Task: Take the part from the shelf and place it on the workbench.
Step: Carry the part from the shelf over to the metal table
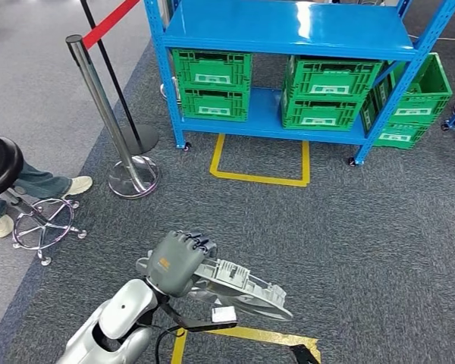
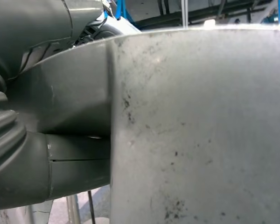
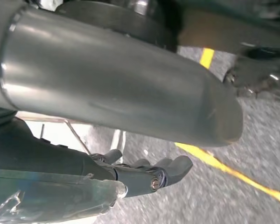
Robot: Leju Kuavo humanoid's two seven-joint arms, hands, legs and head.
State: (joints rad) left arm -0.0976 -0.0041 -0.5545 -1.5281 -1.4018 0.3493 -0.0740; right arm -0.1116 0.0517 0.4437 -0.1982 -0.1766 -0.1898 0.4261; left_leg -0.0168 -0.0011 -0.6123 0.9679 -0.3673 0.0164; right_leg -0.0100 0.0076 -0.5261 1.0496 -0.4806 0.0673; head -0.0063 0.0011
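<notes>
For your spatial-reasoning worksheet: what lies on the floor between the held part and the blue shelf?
In the head view, grey carpet and a yellow tape outline separate the part from the blue shelf.

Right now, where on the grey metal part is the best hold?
Probably the thick end, where the left hand already grips the grey metal part, coming from the robot's side. The part juts out flat and tapers to a thin tip over the carpet.

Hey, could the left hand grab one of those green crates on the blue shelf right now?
Probably not: the left hand already holds the grey part, and open carpet separates it from the green crates on the blue shelf.
</notes>
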